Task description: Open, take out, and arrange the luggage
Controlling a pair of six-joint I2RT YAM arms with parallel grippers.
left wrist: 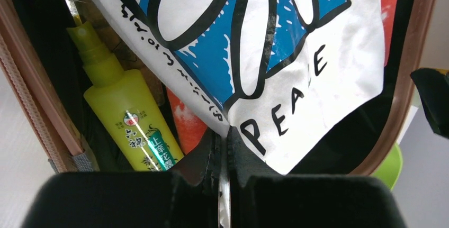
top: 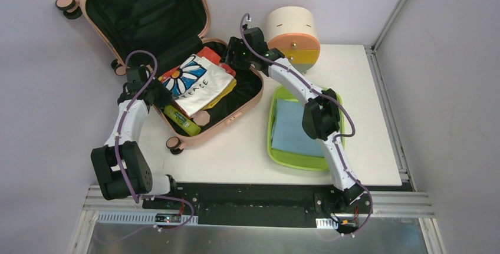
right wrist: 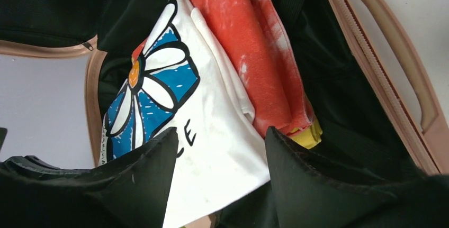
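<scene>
Looks like the take-out step: luggage (top: 227, 121) already unzipped and flopped open, packed half sitting right under both pincers. Right gripper (right wrist: 217, 167) spread apart, fingers straddling the near edge of the white daisy cloth (right wrist: 174, 96), orange cloth (right wrist: 238, 43) just beyond the tips. Left gripper (left wrist: 225, 146) pressed together, tips right at the daisy cloth's corner by the PEACE lettering, green spray bottle (left wrist: 132, 125) just off to one side. Can't tell if any fabric is actually nipped there. Next up, probably: drop the right pincer a touch, close on the cloth edge, lift clear of the shell rim, swing back toward its own base where the lime tray (top: 295, 162) sits. Worth watching for the orange cloth dragging along.
</scene>
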